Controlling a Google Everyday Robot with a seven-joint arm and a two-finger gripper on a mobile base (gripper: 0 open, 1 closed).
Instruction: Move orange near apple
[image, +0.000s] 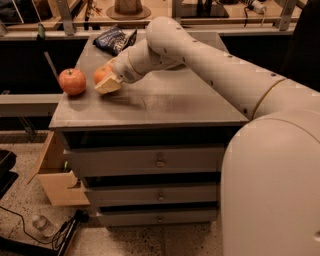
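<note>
A grey drawer cabinet (150, 162) stands on speckled floor (22, 202). The gripper (107, 83) sits over its top at ten o'clock.

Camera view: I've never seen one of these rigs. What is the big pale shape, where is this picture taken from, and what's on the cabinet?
The pale shape is a robot: its rounded body fills the right side, and one long jointed arm reaches out to the left. There is only this one view. It looks down at the cabinet past the robot's body, and where the camera is mounted cannot be told.

The arm ends in a two-finger hand, low over the left part of the grey metal cabinet with drawers. The hand is closed on a round, evenly bright orange.

Just left of it, apart from it, a round red glossy apple sits on the top. A dark blue crinkly snack bag lies at the back.
</note>
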